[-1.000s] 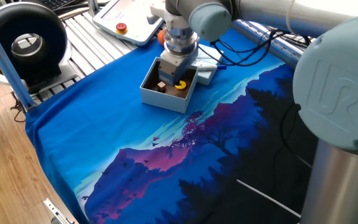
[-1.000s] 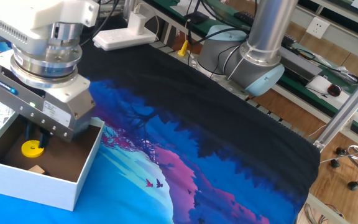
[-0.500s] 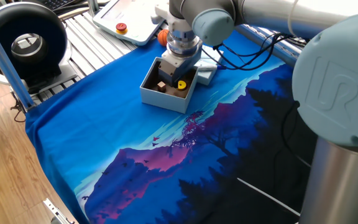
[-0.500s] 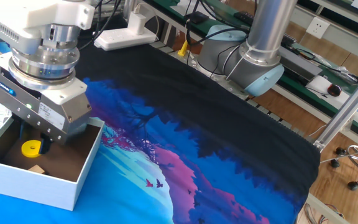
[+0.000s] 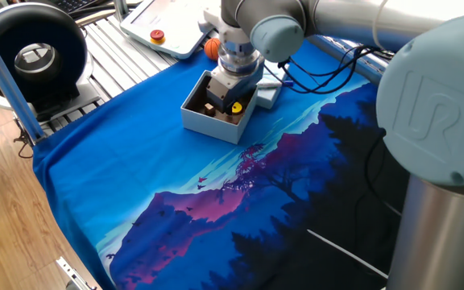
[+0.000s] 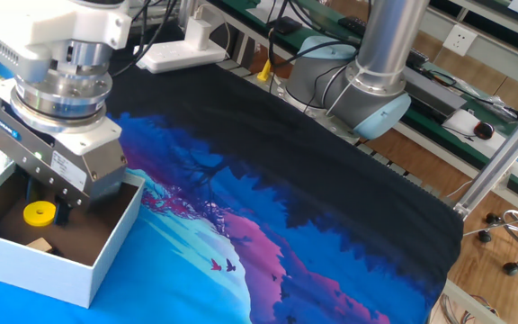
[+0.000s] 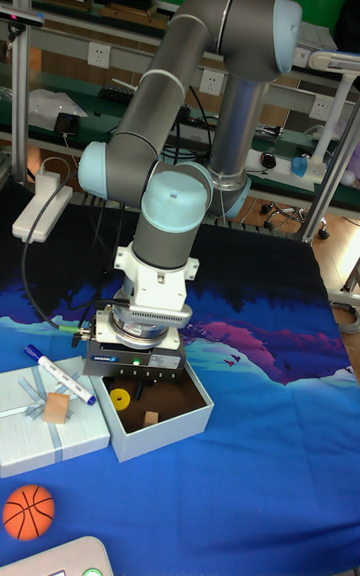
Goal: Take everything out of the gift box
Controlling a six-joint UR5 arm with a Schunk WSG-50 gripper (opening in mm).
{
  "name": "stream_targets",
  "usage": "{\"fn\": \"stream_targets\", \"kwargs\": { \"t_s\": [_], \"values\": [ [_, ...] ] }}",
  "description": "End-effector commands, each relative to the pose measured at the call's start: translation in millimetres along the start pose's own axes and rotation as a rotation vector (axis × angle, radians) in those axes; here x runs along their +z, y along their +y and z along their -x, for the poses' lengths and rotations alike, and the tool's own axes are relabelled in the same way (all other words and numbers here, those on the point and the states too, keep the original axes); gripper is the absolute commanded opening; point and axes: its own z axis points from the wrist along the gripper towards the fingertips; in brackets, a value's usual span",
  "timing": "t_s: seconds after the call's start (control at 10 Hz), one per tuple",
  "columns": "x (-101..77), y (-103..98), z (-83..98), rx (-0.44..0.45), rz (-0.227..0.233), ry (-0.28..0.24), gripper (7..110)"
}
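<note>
tall fixed view, end effector [image 7: 127, 398] inside gift box [image 7: 190, 416] (beside yellow disc [image 7: 120, 398])

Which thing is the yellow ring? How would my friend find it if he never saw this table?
Look for the blue cloth on the table, then the open gift box with a brown inside, right under the robot's gripper. The yellow disc lies flat on the box floor. It is round and bright yellow with a dark hole in the middle, unlike the plain wooden cube beside it.

Matt cardboard gift box [image 7: 170, 428], matt printed tablecloth [image 5: 216, 193]
</note>
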Motion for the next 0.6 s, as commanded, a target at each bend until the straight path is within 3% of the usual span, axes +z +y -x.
{"fn": "stream_targets", "kwargs": {
  "t_s": [0.0,0.3,0.5],
  "values": [
    [7.0,0.2,-1.7,0.024,0.012,0.006,44],
    [3.4,-2.6,-7.8,0.038,0.000,0.025,44],
    [-12.0,-4.7,-16.9,0.036,0.004,0.047,44]
  ]
}}
